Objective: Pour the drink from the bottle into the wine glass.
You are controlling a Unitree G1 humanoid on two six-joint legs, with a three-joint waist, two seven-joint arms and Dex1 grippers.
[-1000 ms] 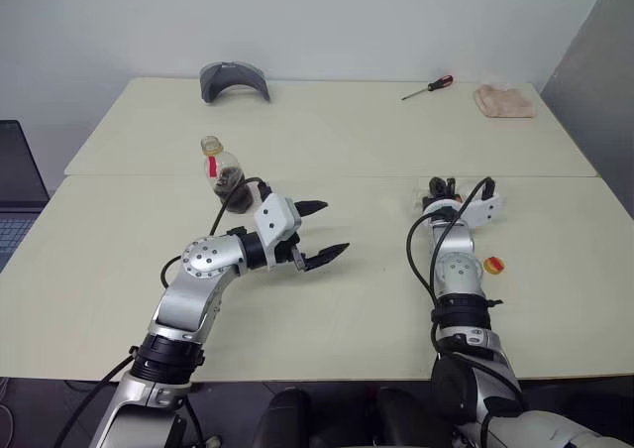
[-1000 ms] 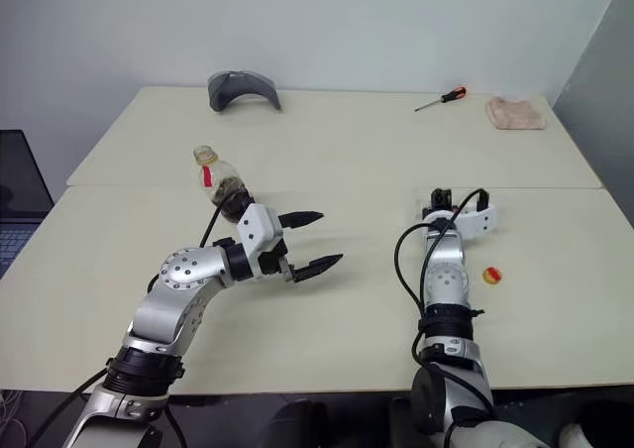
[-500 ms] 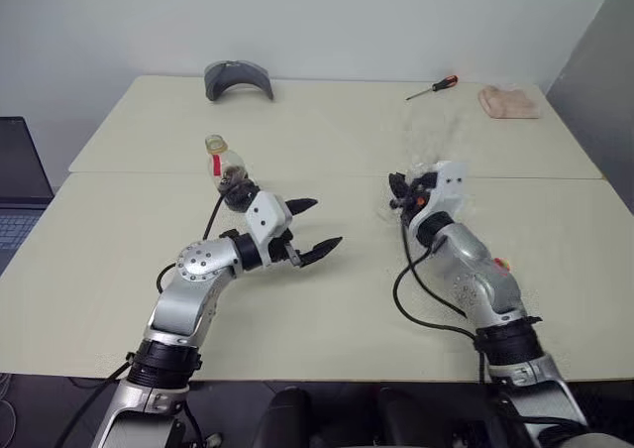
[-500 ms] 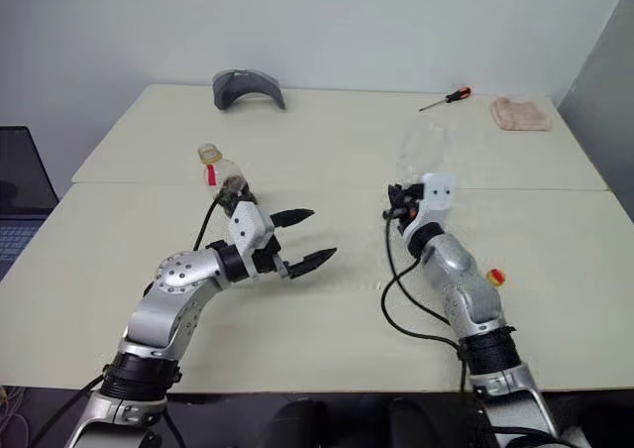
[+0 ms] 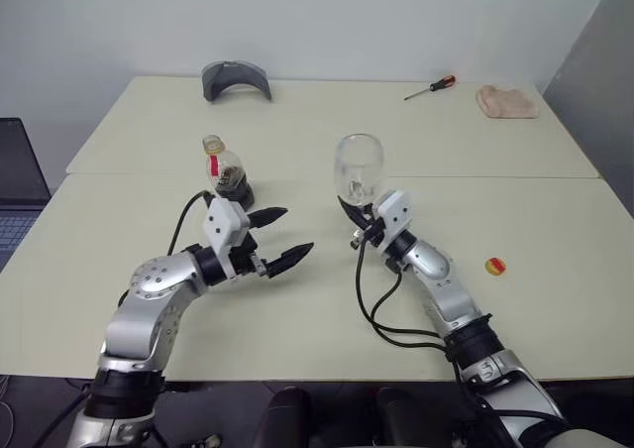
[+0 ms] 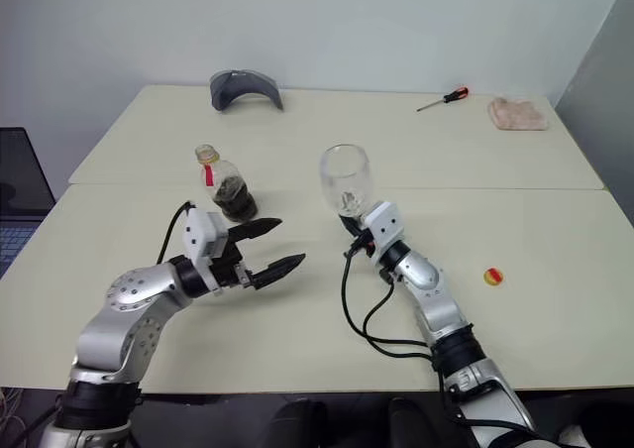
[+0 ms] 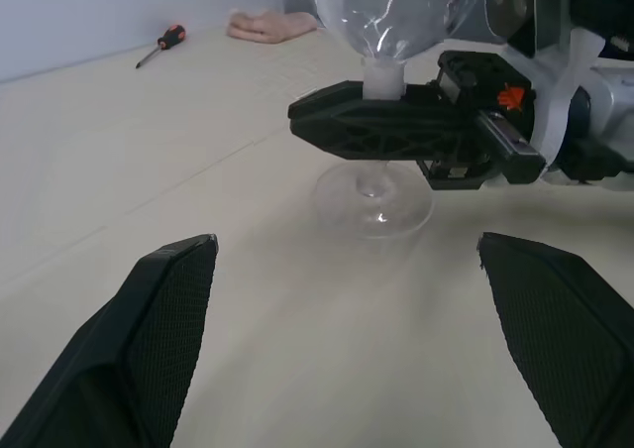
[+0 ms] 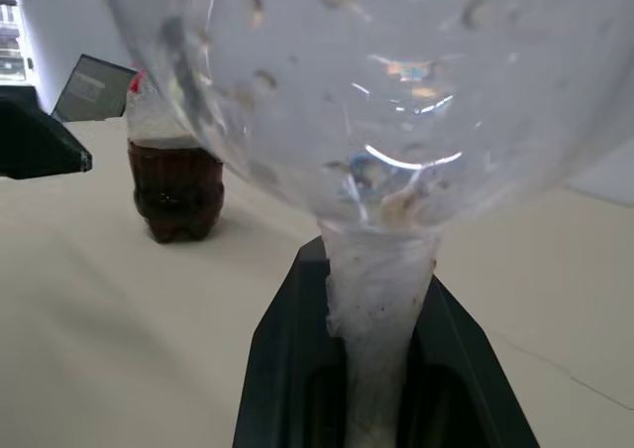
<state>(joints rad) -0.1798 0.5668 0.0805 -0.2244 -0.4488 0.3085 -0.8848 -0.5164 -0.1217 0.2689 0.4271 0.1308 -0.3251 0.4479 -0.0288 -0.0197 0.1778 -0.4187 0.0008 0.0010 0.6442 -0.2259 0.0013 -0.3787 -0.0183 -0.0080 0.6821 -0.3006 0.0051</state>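
Bottle [image 6: 226, 183]: clear rounded plastic, uncapped, upright on bench [image 6: 327, 309]; dark drink [image 6: 238, 201] low inside.
Wine glass [image 5: 358, 167]: clear round bowl, empty, right of bottle.
Right fingers [image 8: 475, 369]: clamped on glass stem.
Left fingers [image 5: 287, 260]: spread wide, empty, just before bottle.

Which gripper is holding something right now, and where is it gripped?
The right gripper holds the wine glass by its stem; the left gripper is open, holding nothing.

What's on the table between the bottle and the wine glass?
Nothing: bare tabletop lies between the bottle and the wine glass, as the right eye view shows. The left hand hangs nearer, short of that gap.
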